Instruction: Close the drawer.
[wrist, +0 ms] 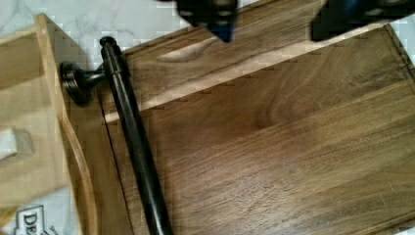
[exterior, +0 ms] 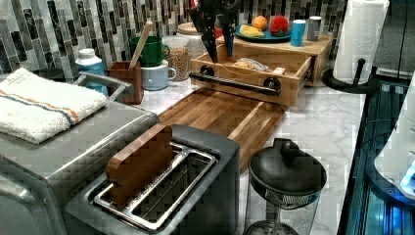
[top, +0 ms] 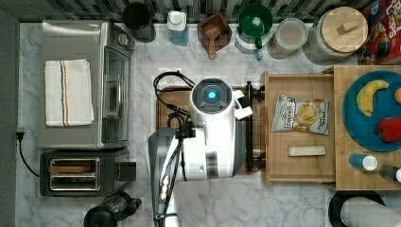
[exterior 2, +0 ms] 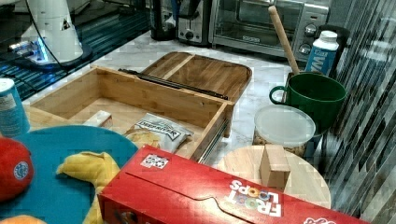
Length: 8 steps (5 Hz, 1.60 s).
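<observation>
The drawer (top: 302,165) is a shallow light-wood box, pulled out from under the wood top. Its long black bar handle (top: 249,125) lies over the dark cutting board (exterior: 220,115). Inside the drawer are a chip bag (top: 302,115) and a small white block (top: 307,151). My gripper (exterior: 221,56) hangs open above the handle (exterior: 235,83), not touching it. In the wrist view its two dark fingertips (wrist: 208,14) stand wide apart over the cutting board (wrist: 293,137), beside the handle (wrist: 132,142). The drawer (exterior 2: 140,93) stands open in the right view too.
A toaster oven (top: 80,85) with a towel on it and a toaster (top: 75,172) stand at the top view's left. Mugs, jars and a bottle line the back wall. A blue plate (top: 352,118) of fruit sits on the wood top. A paper towel roll (exterior: 359,36) and a glass press (exterior: 286,191) stand nearby.
</observation>
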{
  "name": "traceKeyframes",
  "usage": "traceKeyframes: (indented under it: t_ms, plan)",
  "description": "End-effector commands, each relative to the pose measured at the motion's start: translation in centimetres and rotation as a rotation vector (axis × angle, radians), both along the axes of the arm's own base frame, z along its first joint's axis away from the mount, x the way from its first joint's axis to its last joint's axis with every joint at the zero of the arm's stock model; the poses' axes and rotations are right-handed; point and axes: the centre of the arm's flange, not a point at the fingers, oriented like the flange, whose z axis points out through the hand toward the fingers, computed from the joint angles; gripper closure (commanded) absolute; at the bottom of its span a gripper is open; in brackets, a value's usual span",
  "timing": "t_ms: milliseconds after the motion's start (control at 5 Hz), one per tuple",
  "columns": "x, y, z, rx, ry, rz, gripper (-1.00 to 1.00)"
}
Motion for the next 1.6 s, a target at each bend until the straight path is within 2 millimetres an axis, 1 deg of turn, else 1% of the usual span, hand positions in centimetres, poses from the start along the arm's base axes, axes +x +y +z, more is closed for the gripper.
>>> traceKeyframes:
  t_ms: [200,400,800,1000,1200,1400,1600]
  plan:
    - [0.7,3.3,-4.1,-0.013,-0.077,0.258,1.0]
    - [0.9,2.2,-6.4,-0.021,-0.093,0.324,1.0]
    - [0.8,0.4,-9.6,-0.017,-0.074,0.386,1.0]
    - [0.7,0.1,-11.5,-0.019,-0.087,0.392,1.0]
    - [0.7,0.0,-12.7,-0.036,-0.11,0.382,1.0]
    - [0.8,-0.4,-13.1,-0.056,-0.111,0.387,1.0]
    - [1.0,-1.8,-13.5,-0.08,-0.118,0.39,1.0]
